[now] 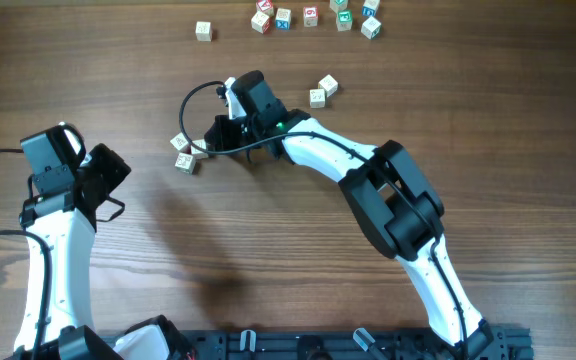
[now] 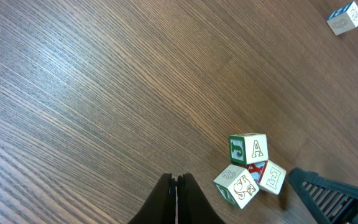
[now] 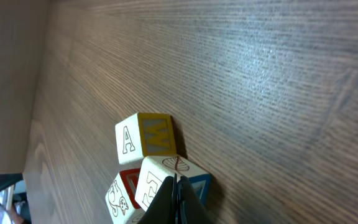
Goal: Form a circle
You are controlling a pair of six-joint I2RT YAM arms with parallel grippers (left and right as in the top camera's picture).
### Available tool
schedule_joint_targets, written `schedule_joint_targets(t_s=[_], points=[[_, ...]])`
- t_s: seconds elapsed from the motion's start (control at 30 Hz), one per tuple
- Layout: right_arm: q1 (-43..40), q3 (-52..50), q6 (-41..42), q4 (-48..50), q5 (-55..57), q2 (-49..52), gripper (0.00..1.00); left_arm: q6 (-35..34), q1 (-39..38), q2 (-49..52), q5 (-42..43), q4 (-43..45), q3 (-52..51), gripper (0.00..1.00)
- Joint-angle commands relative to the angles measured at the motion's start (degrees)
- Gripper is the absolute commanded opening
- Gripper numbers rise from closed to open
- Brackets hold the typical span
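Observation:
No finished circle shows, only three small pale wooden cubes point(image 1: 186, 153) packed tight together left of the table's middle. In the right wrist view they are an A cube point(image 3: 143, 138), a leaf-printed cube point(image 3: 166, 175) and a cat-printed cube point(image 3: 120, 198). My right gripper point(image 3: 176, 185) is shut, empty, with its tip against the leaf cube; overhead it point(image 1: 206, 147) sits at the group's right side. My left gripper point(image 2: 176, 185) is shut and empty over bare wood, left of the cubes point(image 2: 248, 149), and stands well apart from them overhead point(image 1: 116, 172).
A row of several loose cubes point(image 1: 311, 15) lies along the far edge, with one more point(image 1: 203, 31) to its left. Two cubes point(image 1: 323, 91) sit right of the right wrist. The right arm point(image 1: 388, 195) crosses the table's right half.

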Motion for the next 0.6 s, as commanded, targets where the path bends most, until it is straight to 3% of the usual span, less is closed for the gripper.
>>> schedule_joint_targets(t_s=[0.0, 0.47, 0.57], points=[[-1.99, -0.17, -1.6, 0.55, -2.05, 1.49, 0.05, -0.09, 0.37, 0.28, 0.48, 0.02, -0.09, 0.07], [-1.79, -0.2, -1.75, -0.35, 0.92, 1.49, 0.04, -0.09, 0.37, 0.28, 0.5, -0.07, -0.09, 0.04], [-3.17, -0.17, -4.94, -1.64, 2.27, 0.76, 0.05, -0.07, 0.35, 0.2, 0.96, -0.28, -0.09, 0.04]])
